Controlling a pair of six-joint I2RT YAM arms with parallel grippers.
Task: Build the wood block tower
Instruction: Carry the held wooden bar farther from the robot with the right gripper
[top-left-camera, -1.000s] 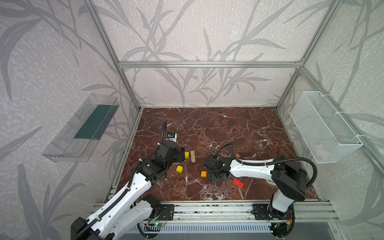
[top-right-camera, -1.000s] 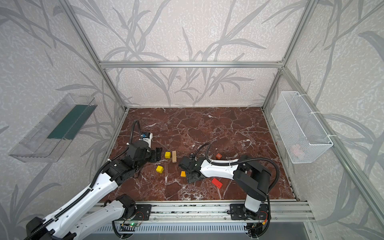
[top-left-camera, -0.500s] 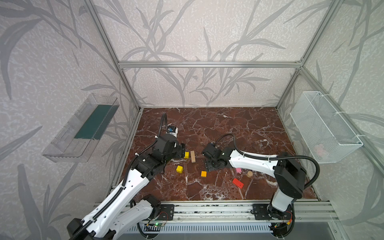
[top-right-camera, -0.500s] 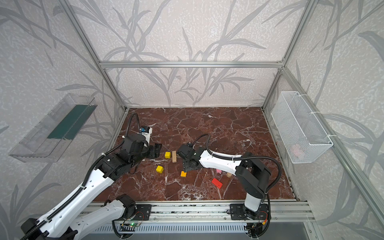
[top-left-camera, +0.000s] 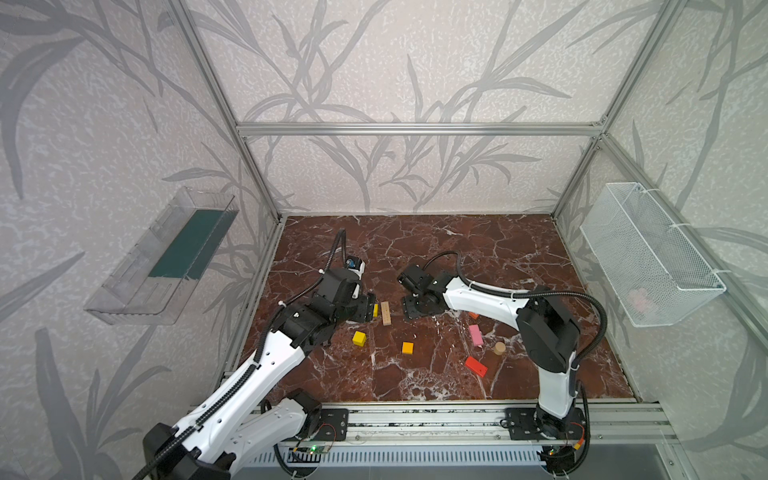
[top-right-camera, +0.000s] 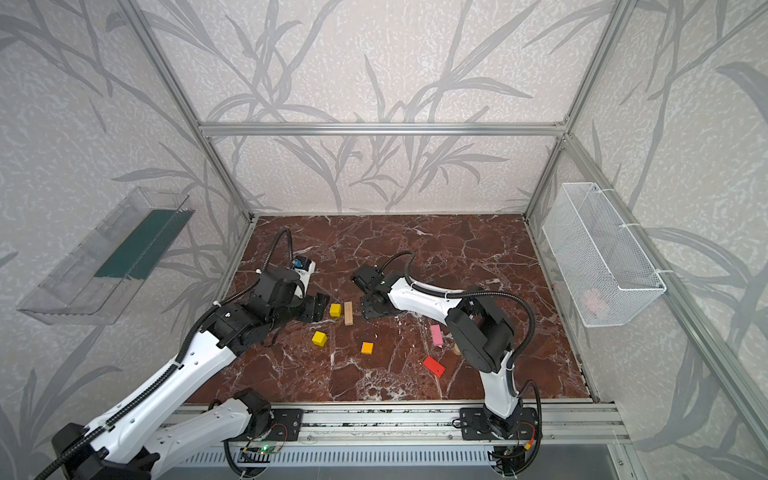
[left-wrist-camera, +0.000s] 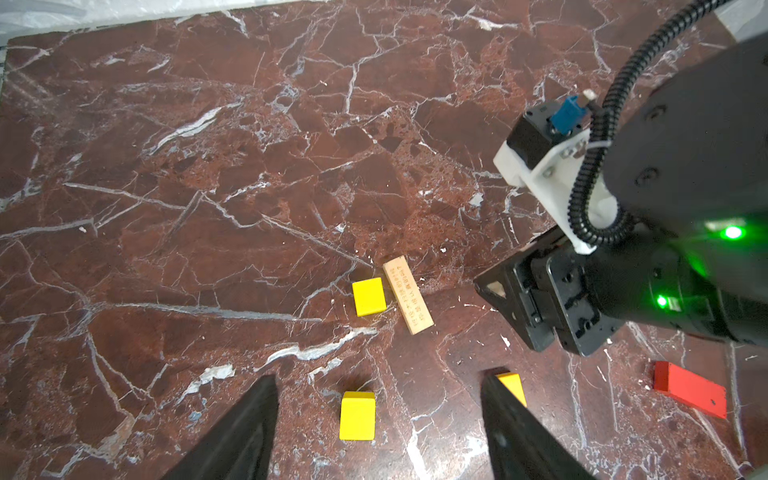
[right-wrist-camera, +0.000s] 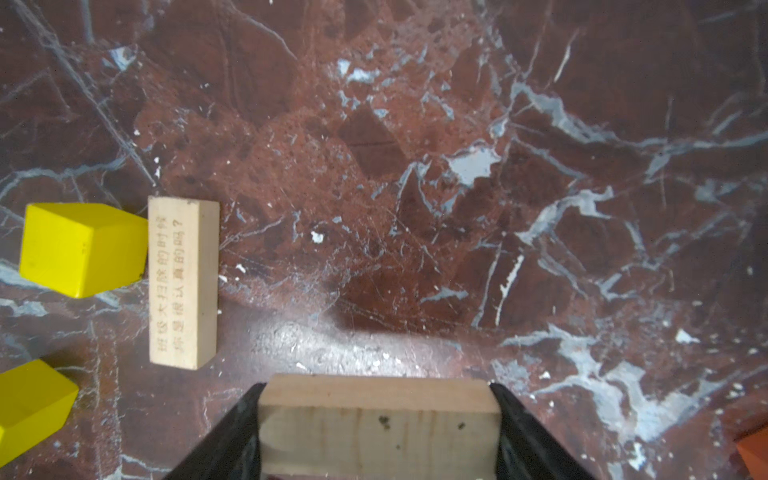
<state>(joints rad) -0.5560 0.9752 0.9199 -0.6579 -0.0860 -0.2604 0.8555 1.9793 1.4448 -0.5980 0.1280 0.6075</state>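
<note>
My right gripper (right-wrist-camera: 377, 386) is shut on a tan plank (right-wrist-camera: 378, 419), held endwise just above the floor; in a top view this gripper (top-left-camera: 411, 309) sits right of a second tan plank (top-left-camera: 386, 313) lying flat. A yellow cube (top-right-camera: 335, 309) touches that plank's left side. My left gripper (left-wrist-camera: 379, 376) hangs open over another yellow cube (left-wrist-camera: 357, 415) without touching it. An orange cube (top-left-camera: 407, 348), pink brick (top-left-camera: 475, 335), red brick (top-left-camera: 476, 366) and tan cylinder (top-left-camera: 499, 348) lie apart nearer the front. No tower is in view.
An orange-red cube (top-left-camera: 473, 316) peeks out under the right arm. A clear bin (top-left-camera: 166, 257) hangs on the left wall and a wire basket (top-left-camera: 648, 253) on the right wall. The marble floor (top-left-camera: 457, 249) stretches bare toward the back.
The right gripper, plank in it, moved back and left from beside the orange cube to just right of the lying plank, uncovering the pink brick and cylinder. The left gripper shifted slightly toward the back.
</note>
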